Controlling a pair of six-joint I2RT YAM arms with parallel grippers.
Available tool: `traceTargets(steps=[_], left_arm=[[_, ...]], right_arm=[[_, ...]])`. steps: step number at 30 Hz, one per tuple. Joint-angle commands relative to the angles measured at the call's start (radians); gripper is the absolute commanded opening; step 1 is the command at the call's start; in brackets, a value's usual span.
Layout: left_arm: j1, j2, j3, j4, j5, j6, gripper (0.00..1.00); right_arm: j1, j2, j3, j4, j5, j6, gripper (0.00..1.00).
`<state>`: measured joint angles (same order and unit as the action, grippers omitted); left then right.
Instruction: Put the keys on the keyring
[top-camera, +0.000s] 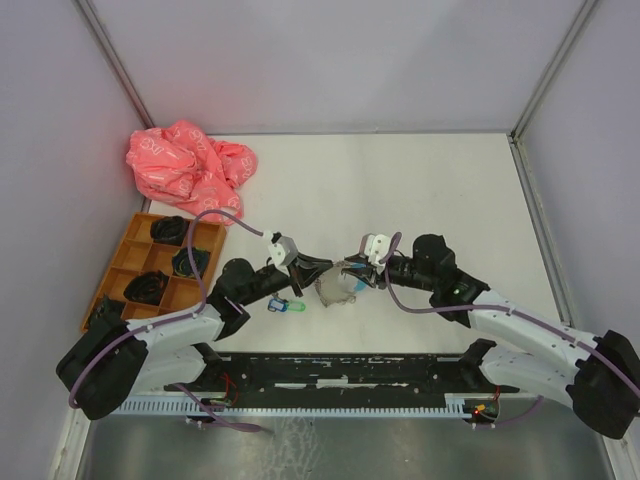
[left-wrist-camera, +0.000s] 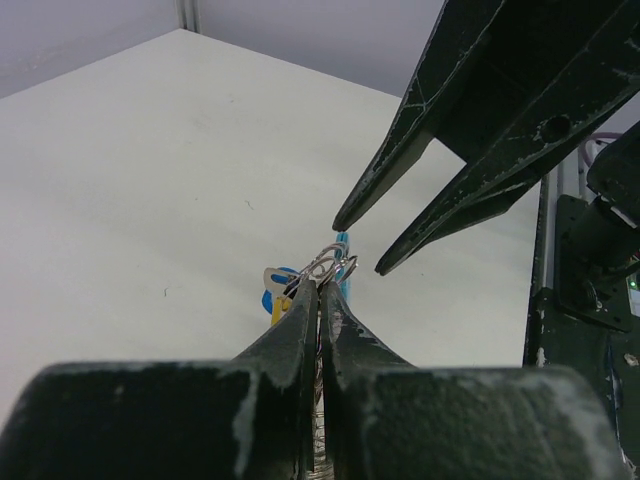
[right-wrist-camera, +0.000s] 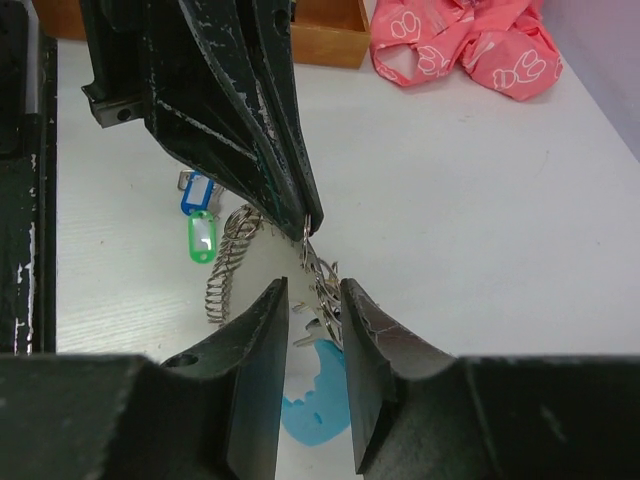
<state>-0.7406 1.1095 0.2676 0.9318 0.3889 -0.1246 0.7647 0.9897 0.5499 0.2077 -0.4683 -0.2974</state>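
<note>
Top external view: the left gripper and the right gripper are brought tip to tip over the near middle of the table, with the keyring gathered between and just below them. In the left wrist view the left fingers are seen pressed together on a thin wire loop, taken to be part of the keyring, so that the bundle is held raised and steady. The right fingers are spread, one on each side of the hanging metal loops, apparently placed to take hold or to open a gap; nothing is gripped by them. Two keys, tagged blue and green, are seen lying on the table just left of the keyring, not yet threaded. A yellow tag is glimpsed within the bundle. No writing can be read on the tags; only white paw prints are made out on the pink bag at the far left, beside the wooden tray.
</note>
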Motion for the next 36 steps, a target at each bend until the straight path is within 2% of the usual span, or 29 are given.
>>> traceTargets(steps=[1, 8, 17, 21, 24, 26, 36], left_arm=[[0.002, -0.001, 0.002, 0.128, -0.040, -0.078, 0.03], [0.001, 0.012, -0.005, 0.161, -0.047, -0.104, 0.03], [0.001, 0.015, -0.004, 0.168, -0.050, -0.116, 0.03], [0.001, 0.015, -0.004, 0.168, -0.054, -0.116, 0.03], [0.001, 0.018, -0.002, 0.155, -0.048, -0.111, 0.03], [0.002, 0.012, 0.002, 0.126, -0.044, -0.093, 0.04], [0.000, -0.122, 0.080, -0.250, -0.049, 0.182, 0.40]], right_arm=[[-0.002, 0.038, -0.035, 0.261, -0.013, 0.063, 0.35], [-0.002, 0.071, -0.042, 0.282, -0.031, 0.080, 0.33], [-0.002, 0.105, -0.035, 0.295, -0.067, 0.091, 0.25], [-0.002, 0.116, -0.029, 0.284, -0.080, 0.095, 0.20], [-0.002, 0.113, -0.020, 0.275, -0.077, 0.090, 0.11], [-0.002, 0.107, 0.004, 0.222, -0.076, 0.076, 0.01], [-0.002, 0.155, 0.331, -0.390, -0.061, -0.043, 0.01]])
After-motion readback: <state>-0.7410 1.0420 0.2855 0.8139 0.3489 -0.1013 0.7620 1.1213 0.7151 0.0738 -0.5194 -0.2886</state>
